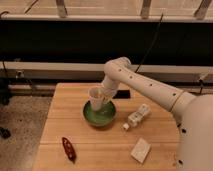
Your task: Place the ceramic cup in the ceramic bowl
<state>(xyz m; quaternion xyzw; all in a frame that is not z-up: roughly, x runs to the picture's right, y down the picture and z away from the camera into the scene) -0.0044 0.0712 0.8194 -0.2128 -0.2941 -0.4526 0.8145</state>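
The cream-white ceramic cup (96,96) is held just above the back left part of the green ceramic bowl (99,115), tilted a little. My gripper (103,97) is at the cup's right side, shut on the cup. The bowl stands in the middle of the wooden table (90,150). The white arm reaches in from the right.
A clear plastic bottle with a white cap (137,117) lies right of the bowl. A flat beige block (140,150) lies at the front right. A red object (68,149) lies at the front left. A dark wall and rail run behind the table.
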